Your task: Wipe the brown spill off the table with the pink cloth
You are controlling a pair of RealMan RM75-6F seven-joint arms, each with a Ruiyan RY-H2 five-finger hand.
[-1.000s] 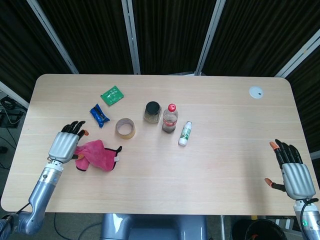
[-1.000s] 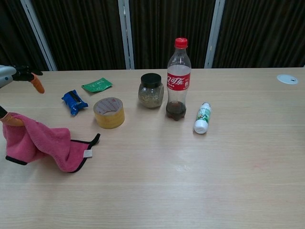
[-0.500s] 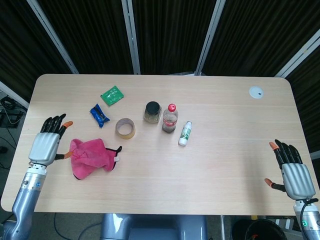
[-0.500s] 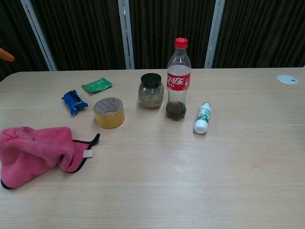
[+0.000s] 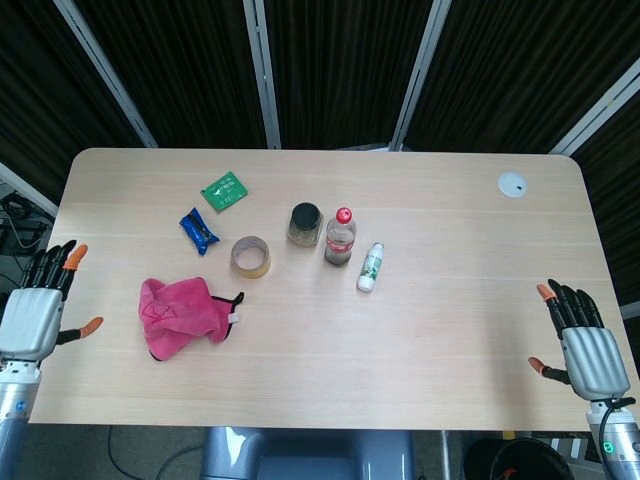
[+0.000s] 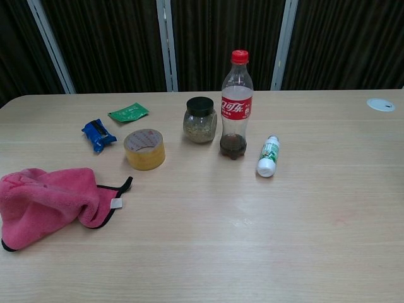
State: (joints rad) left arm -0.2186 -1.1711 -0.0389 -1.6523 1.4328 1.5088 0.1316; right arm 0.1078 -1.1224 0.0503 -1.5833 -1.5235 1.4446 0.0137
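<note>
The pink cloth (image 5: 182, 314) lies crumpled on the table's left front part, also seen in the chest view as the pink cloth (image 6: 50, 203). No hand touches it. My left hand (image 5: 32, 312) hangs off the table's left edge, well left of the cloth, fingers spread and empty. My right hand (image 5: 585, 342) hovers at the table's right front corner, fingers spread, holding nothing. Neither hand shows in the chest view. No brown spill stands out on the wood; a faint sheen (image 6: 240, 221) marks the middle of the table.
Behind the cloth stand a tape roll (image 5: 251, 257), a dark-lidded jar (image 5: 305, 224), a cola bottle (image 5: 340, 238) and a small white bottle (image 5: 371, 268) lying down. A blue packet (image 5: 198, 230) and green sachet (image 5: 224, 190) lie further back. A white disc (image 5: 513, 184) sits far right.
My left hand let go of the pink cloth and drew back leftward off the table's edge. The cloth lies crumpled where it was released. The right hand stayed put.
</note>
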